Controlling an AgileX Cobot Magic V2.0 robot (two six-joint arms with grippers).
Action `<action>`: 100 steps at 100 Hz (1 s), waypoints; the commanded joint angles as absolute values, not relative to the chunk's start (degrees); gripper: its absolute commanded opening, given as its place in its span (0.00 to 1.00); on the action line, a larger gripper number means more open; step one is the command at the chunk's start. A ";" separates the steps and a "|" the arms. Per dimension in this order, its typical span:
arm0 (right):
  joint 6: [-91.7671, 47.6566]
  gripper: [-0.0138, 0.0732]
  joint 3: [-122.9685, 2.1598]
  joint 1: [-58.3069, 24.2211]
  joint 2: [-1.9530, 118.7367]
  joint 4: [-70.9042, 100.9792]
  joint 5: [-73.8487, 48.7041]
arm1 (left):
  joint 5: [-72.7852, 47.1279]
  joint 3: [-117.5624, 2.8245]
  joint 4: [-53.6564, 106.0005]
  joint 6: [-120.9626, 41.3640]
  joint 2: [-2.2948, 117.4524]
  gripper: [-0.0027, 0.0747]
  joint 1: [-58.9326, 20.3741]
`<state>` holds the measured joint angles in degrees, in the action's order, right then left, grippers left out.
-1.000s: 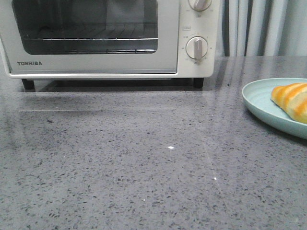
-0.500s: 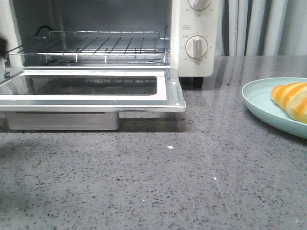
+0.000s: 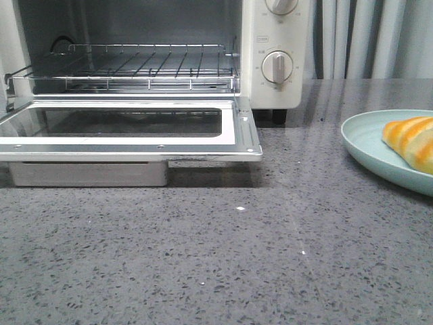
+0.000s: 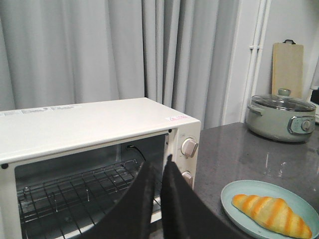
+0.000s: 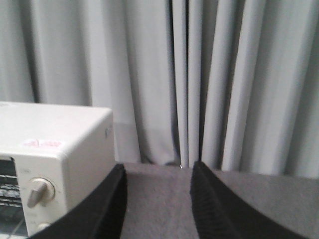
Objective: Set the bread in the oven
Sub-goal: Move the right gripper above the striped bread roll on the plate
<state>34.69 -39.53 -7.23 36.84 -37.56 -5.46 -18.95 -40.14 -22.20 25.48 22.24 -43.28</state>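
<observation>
The cream-white oven (image 3: 274,40) stands at the back left with its glass door (image 3: 128,128) dropped flat, showing the wire rack (image 3: 135,64). The bread (image 3: 411,141), golden with pale stripes, lies on a light blue plate (image 3: 362,142) at the right edge. Neither gripper appears in the front view. In the left wrist view my left gripper (image 4: 158,167) is shut with nothing in it, raised in front of the open oven (image 4: 89,124), with the bread (image 4: 271,215) off to its side. My right gripper (image 5: 158,169) is open and empty above the counter, beside the oven (image 5: 55,129).
The plate (image 4: 227,199) sits on a grey speckled counter (image 3: 223,257). A green lidded pot (image 4: 281,117) and a wooden cutting board (image 4: 287,64) stand far back on the right. Grey curtains (image 5: 199,74) hang behind the oven.
The oven door, closed a second ago, now lies fully open. A dark shape at the frame's left edge half a second ago has left the front view.
</observation>
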 commanded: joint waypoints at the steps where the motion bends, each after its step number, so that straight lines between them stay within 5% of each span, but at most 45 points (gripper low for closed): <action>1: 34.62 0.48 -41.49 -7.33 39.29 -36.09 -5.75 | -16.38 -42.73 -23.76 25.98 22.68 0.01 -43.79; 62: 33.63 0.48 -45.08 -25.50 52.76 -33.53 -35.19 | -18.04 -42.73 -23.80 25.64 22.68 0.01 -43.79; 100: 27.03 0.58 -54.49 -26.26 57.78 -27.51 -51.94 | -17.82 -42.73 -23.80 25.64 22.68 0.01 -43.79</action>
<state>29.71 -51.50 -26.04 56.13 -28.47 -51.64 -21.78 -40.80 -23.28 25.48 22.24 -43.28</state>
